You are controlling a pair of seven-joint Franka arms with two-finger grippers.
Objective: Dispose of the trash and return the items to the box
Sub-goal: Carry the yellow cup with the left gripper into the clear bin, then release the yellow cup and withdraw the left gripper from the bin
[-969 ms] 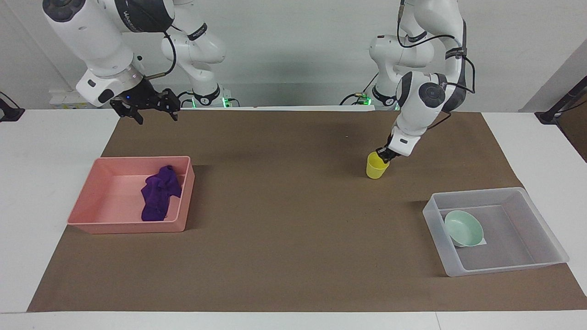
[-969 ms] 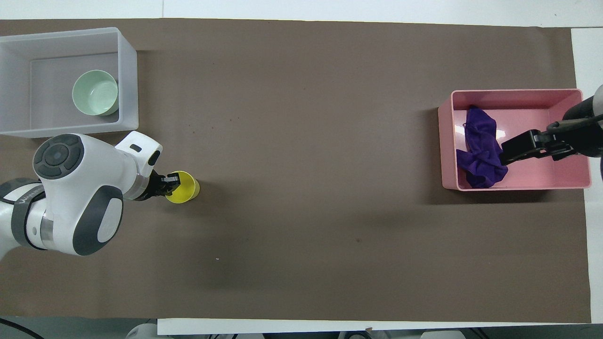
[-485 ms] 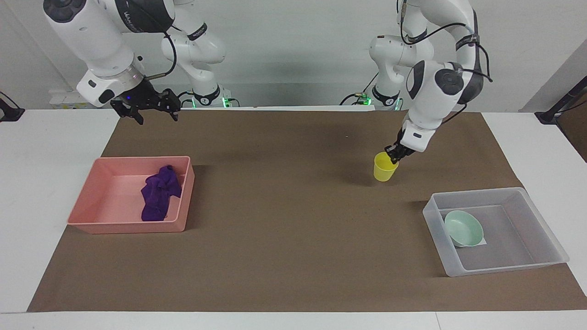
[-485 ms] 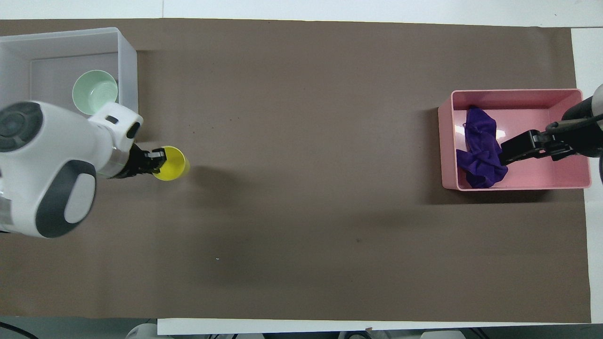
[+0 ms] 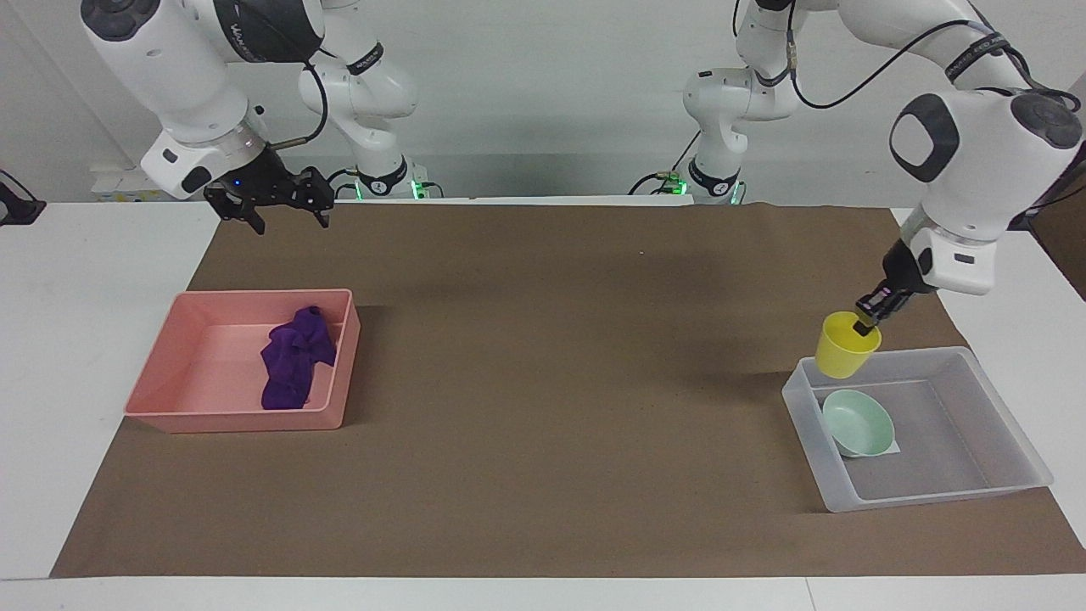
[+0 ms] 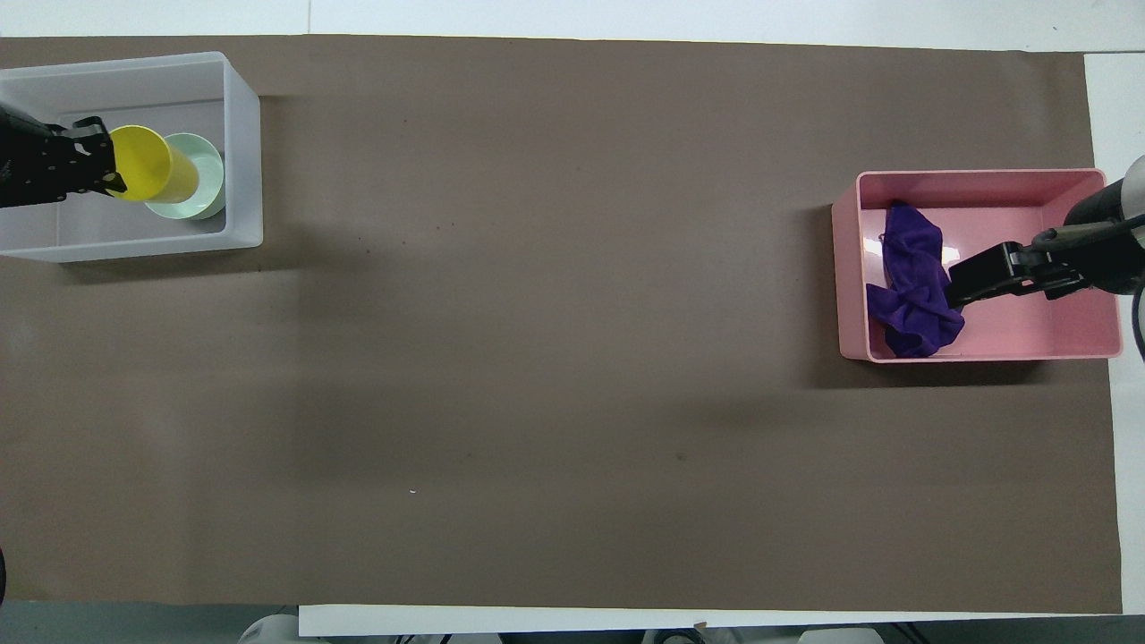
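My left gripper [image 5: 865, 325] is shut on the rim of the yellow cup [image 5: 840, 352] and holds it upright in the air over the clear box [image 5: 933, 496], at the box's corner nearest the robots. The mint-green bowl [image 5: 859, 422] lies in the box. In the overhead view the cup [image 6: 152, 164] partly covers the bowl [image 6: 207, 183], and the left gripper [image 6: 100, 170] is over the box [image 6: 243, 161]. The purple rag [image 5: 293, 356] lies in the pink tray [image 5: 212, 361]. My right gripper [image 5: 287, 208] is open and empty, raised near the tray, and waits.
Brown paper [image 5: 543, 382] covers the table between the tray and the box. In the overhead view the right gripper [image 6: 962, 286] lies over the pink tray [image 6: 1029, 326], beside the rag [image 6: 912, 286].
My left arm has lifted the yellow cup off the paper and carried it toward its own end of the table, to above the clear box. The right arm has not moved.
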